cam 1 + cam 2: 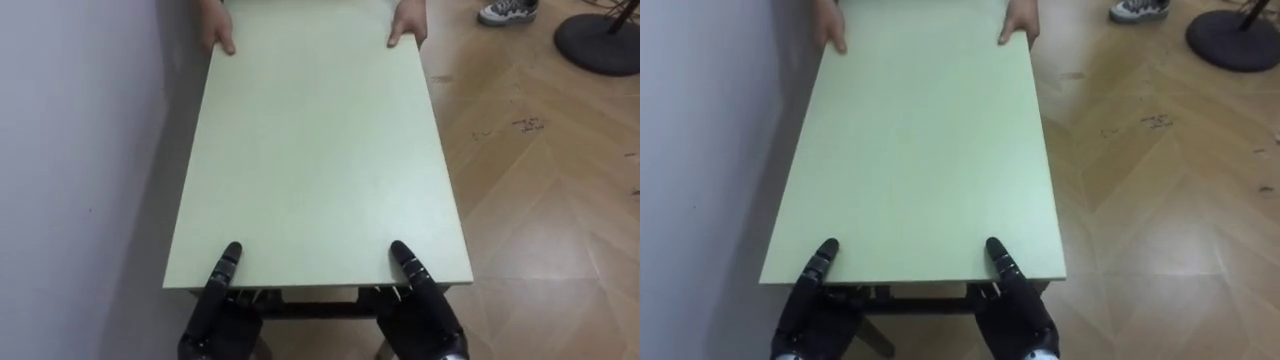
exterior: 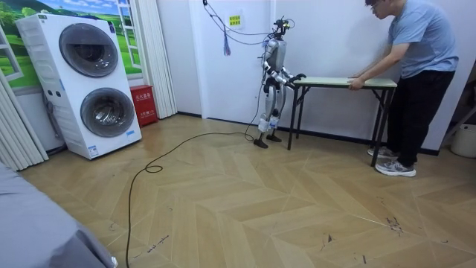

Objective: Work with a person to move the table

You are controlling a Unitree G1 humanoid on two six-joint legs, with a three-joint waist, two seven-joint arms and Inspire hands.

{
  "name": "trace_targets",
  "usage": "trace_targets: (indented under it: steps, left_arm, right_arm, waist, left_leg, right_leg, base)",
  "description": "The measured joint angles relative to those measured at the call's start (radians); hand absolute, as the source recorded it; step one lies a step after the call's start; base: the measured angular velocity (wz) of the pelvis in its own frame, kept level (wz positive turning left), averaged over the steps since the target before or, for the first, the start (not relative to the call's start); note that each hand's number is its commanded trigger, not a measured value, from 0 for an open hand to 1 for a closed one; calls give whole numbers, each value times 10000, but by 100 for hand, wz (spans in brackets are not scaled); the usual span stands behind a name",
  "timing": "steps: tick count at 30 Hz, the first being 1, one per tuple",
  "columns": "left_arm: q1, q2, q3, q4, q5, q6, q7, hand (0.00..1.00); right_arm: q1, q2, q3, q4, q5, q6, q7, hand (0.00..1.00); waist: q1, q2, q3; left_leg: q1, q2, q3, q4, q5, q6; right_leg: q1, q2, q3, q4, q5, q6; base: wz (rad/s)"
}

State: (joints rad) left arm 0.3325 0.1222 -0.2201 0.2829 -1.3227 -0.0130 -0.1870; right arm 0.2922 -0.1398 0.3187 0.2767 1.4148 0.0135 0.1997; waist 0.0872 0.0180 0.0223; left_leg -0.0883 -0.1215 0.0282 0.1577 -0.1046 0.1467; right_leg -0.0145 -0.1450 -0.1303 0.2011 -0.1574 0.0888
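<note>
While the robot stands at one end of the table (image 1: pixel 320 150), upper centre of the room view, a person (image 2: pixel 420 67) stands at the other end, upper right. I note the following from the eye view.

1. Table: pale green top, running from lower centre to the top edge of the frame, close beside the wall (image 1: pixel 70 150) on the left. In the room view its legs reach the floor (image 1: pixel 540 200).
2. Left hand (image 1: pixel 215 300): lower left, at the near edge, part of it lying on the top.
3. Right hand (image 1: pixel 425 300): lower right, likewise placed.
4. Closure: I cannot tell for either hand, the rest being under the top.
5. Person's hands (image 1: pixel 218 30): at the top of the frame, on the far corners.
6. Upper right: a shoe (image 1: pixel 508 10) and a dark round base (image 1: pixel 600 42).
</note>
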Motion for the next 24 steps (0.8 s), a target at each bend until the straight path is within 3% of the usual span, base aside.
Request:
trace_targets:
  steps: [1,3,4,5,6,9,14,20,24]
  left_arm:
    - [-4,0,-1,112,0,0,-134,100]
    - [-5,0,10,159,6,5,-191,87]
    - [-15,1,15,188,7,14,-200,74]
    - [-21,1,17,249,13,34,-224,48]
    - [-28,0,16,289,16,46,-236,0]
    - [-112,44,40,537,603,34,-405,0]
    - [-236,429,-130,598,2944,14,-439,0]
    - [-359,436,-688,603,4030,539,-467,0]
    - [-366,486,-792,602,4440,601,-706,0]
  right_arm:
    - [5,40,-43,95,-31,15,99,100]
    - [8,100,-84,158,-82,30,168,100]
    - [6,128,-104,183,-102,30,180,70]
    - [-14,153,-132,253,-110,35,224,15]
    - [-24,166,-149,294,-110,37,240,0]
    - [-159,177,-215,660,-121,94,610,0]
    - [-129,-143,-129,660,-975,158,1406,0]
    - [-185,-256,-134,543,-1420,365,1712,0]
    - [-183,-422,-128,461,-1818,424,2234,0]
  waist:
    - [-1,1,0]
    - [0,1,0]
    - [0,2,-1]
    - [0,2,-1]
    - [0,2,-1]
    - [3,16,-14]
    - [-137,43,-33]
    - [-283,25,-47]
    - [-316,-17,-73]
  left_leg:
    - [36,0,-5,-20,0,0]
    - [72,3,-19,-70,-1,-1]
    - [74,4,-31,-70,-3,-3]
    - [87,4,-40,-70,-5,-6]
    - [101,3,-45,-70,-8,-8]
    - [124,5,-48,-69,-21,-21]
    - [187,23,-27,-52,-29,-42]
    - [251,52,127,-50,-30,-45]
    - [266,80,170,-46,-42,-64]
  right_leg:
    - [29,2,-5,-1,1,0]
    - [54,17,-14,-3,1,0]
    - [69,20,-15,-14,1,0]
    - [99,24,-19,-37,1,0]
    - [127,27,-24,-64,1,0]
    - [198,40,-28,-158,11,2]
    - [329,55,-3,-174,6,8]
    - [340,54,-9,-163,7,9]
    - [339,58,-99,-160,8,10]
  base:
    - [0]
    - [0]
    - [0]
    - [0]
    - [0]
    - [0]
    - [0]
    - [-7]
    - [-5]
